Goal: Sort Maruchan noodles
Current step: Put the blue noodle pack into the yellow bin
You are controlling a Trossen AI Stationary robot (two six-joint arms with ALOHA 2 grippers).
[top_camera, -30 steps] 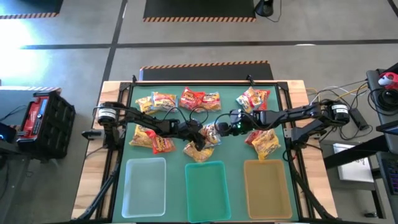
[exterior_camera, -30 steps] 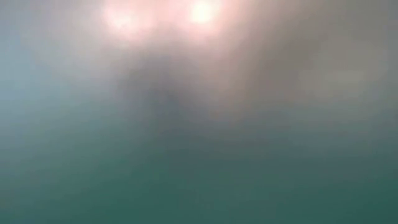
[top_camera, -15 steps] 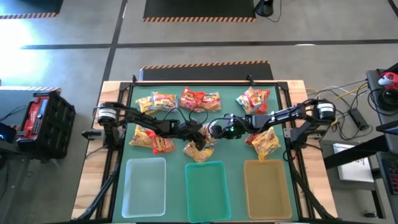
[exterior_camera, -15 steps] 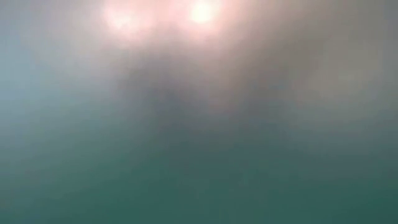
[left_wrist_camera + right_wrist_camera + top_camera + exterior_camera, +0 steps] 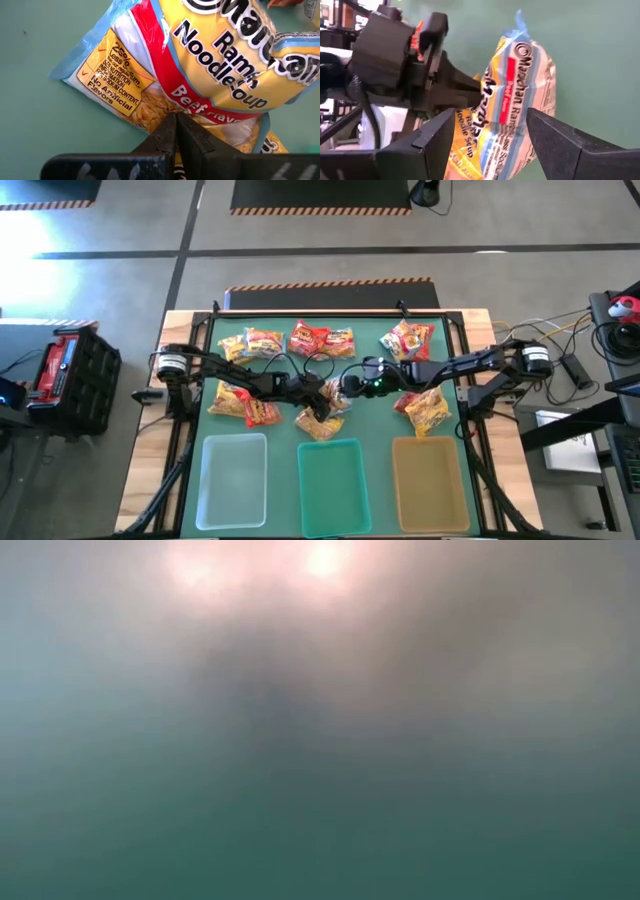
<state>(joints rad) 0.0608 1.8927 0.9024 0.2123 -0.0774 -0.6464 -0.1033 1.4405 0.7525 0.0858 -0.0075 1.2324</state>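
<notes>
Clear tray [image 5: 233, 478], teal tray [image 5: 343, 485] and amber tray [image 5: 430, 483] hold no noodles.

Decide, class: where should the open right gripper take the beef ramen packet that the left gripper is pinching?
Probably the free far edge of the beef ramen packet, opposite the left gripper. The right gripper already straddles it with open fingers, so closing across the thin crinkly side seems best.

low view: fully blurred, nothing legible | beef ramen packet [image 5: 220, 65]: cut by picture edges
</notes>
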